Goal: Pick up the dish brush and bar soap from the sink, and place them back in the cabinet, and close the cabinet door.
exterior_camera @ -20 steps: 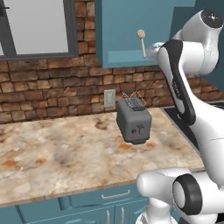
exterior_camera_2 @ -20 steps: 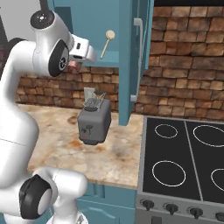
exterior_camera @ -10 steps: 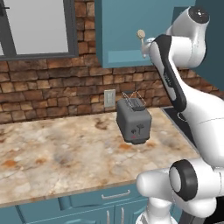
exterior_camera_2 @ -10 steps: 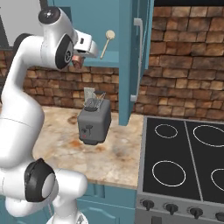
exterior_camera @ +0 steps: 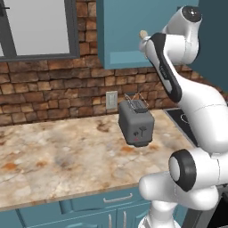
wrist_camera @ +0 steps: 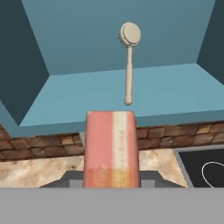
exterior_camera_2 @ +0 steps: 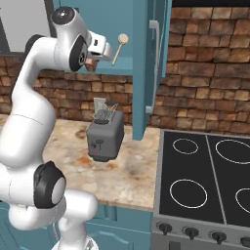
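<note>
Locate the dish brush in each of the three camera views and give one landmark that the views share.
Left base view: dish brush, only its cream head peeking past the arm's upper link, against the cabinet.
Right base view: upper middle, leaning inside the open cabinet, right of the arm.
Hand view: top centre, standing on the cabinet's shelf floor, beyond the held bar soap.
Shared landmark: the teal cabinet.

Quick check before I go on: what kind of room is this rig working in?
A home kitchen, rendered: a toaster on a stone counter, a black stovetop beside it, and an open blue wall cabinet against a brick wall.
</note>
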### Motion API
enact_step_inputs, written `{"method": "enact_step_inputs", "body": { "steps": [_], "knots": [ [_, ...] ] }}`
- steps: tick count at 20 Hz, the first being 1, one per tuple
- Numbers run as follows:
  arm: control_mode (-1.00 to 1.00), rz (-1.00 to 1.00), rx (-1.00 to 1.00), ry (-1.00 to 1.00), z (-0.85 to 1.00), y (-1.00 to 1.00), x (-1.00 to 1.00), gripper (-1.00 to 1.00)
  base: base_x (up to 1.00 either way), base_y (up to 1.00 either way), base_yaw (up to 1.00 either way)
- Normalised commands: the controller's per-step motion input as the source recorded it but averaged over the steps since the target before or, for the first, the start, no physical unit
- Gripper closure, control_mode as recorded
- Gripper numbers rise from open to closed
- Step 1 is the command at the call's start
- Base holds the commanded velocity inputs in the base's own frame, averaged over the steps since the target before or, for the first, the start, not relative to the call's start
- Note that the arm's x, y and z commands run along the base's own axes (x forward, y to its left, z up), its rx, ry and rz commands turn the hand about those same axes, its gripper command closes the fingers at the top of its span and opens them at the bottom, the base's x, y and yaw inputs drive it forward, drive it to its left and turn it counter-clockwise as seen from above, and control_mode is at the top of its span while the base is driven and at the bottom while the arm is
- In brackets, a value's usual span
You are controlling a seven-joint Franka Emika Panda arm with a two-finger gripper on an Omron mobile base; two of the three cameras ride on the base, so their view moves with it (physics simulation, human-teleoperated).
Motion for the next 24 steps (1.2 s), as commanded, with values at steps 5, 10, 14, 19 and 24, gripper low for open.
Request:
{"method": "enact_step_inputs", "body": {
  "steps": [5,10,14,19,24],
  "knots": [
    [-1.00,0.00,0.00,-0.05,-0.18,0.00,0.17,1.00,0.00,0.00,0.00],
    [-1.00,0.00,0.00,-0.14,-0.27,0.00,0.11,1.00,0.00,0.00,0.00],
    [-1.00,0.00,0.00,-0.15,-0.24,0.00,0.25,1.00,0.00,0.00,0.00],
    [-1.00,0.00,0.00,-0.06,-0.03,0.00,0.41,1.00,0.00,0.00,0.00],
    [-1.00,0.00,0.02,0.00,0.03,0.00,0.42,1.00,0.00,0.00,0.00]
  ]
}}
